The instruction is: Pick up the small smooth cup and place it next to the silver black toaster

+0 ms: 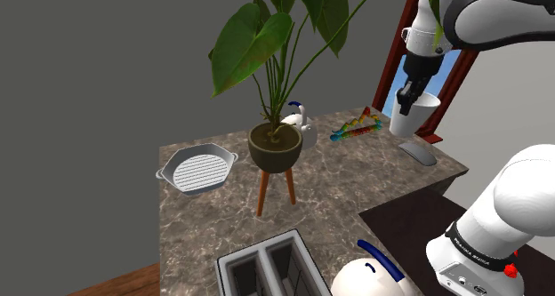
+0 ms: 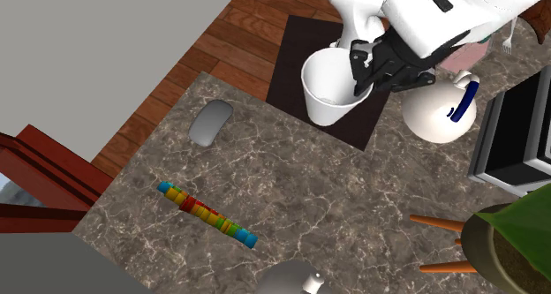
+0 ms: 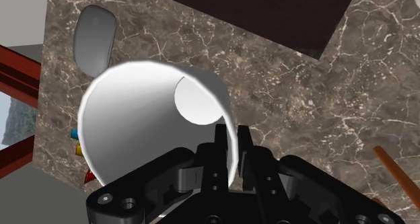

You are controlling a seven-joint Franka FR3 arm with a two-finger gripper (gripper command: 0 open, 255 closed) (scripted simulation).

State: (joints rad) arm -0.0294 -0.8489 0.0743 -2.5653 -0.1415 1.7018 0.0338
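A plain white cup [image 1: 415,114] hangs in the air above the far right end of the marble counter, my gripper [image 1: 408,94] shut on its rim. In the wrist view one finger sits inside the cup [image 3: 151,118] and one outside, pinching the wall between them at my gripper [image 3: 231,147]. From the second exterior view the cup [image 2: 328,87] floats over the counter's edge beside my gripper [image 2: 364,70]. The silver and black toaster [image 1: 267,264] stands at the counter's near edge; its corner also shows as the toaster [image 2: 517,129].
A potted plant on a wooden stand [image 1: 274,148] rises mid-counter. A grey grill pan [image 1: 197,170], a grey computer mouse [image 1: 418,151], a multicoloured stick [image 1: 356,128], and a white kettle with a blue handle [image 1: 369,276] also sit on the counter [image 1: 356,183].
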